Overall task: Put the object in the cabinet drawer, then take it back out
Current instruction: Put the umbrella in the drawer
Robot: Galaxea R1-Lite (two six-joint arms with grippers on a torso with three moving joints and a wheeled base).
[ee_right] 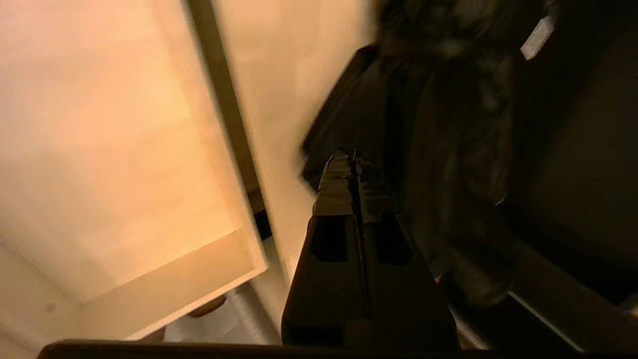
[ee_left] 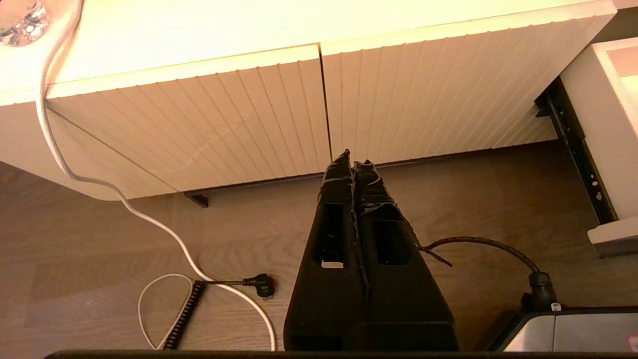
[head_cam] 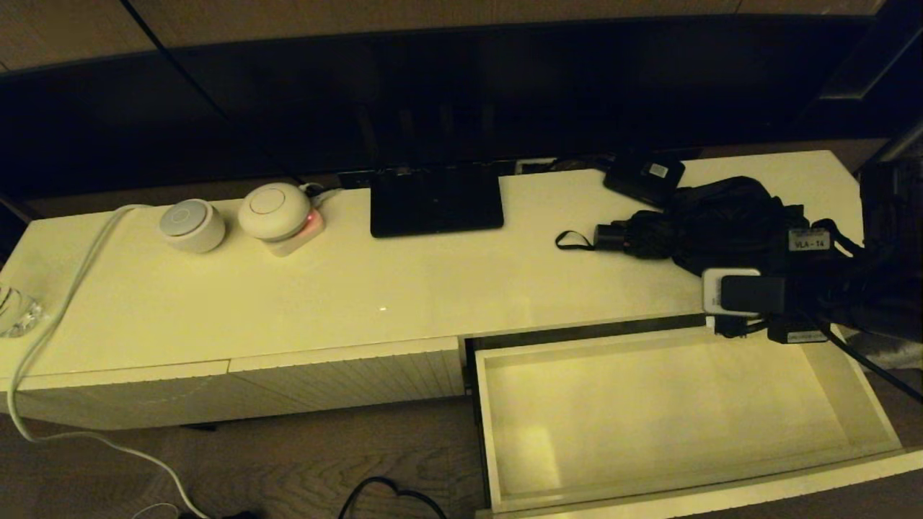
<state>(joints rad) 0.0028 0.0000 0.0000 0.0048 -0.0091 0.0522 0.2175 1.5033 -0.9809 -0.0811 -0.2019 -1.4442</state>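
The right end effector (ee_right: 351, 162), clenched empty, hovers beside the umbrella (head_cam: 710, 223), which lies lengthwise behind the open drawer (head_cam: 876, 425).

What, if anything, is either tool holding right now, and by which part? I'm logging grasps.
Nothing. The right tool is shut and empty beside the umbrella on the cabinet top; the left tool, also shut, hangs empty over the floor.
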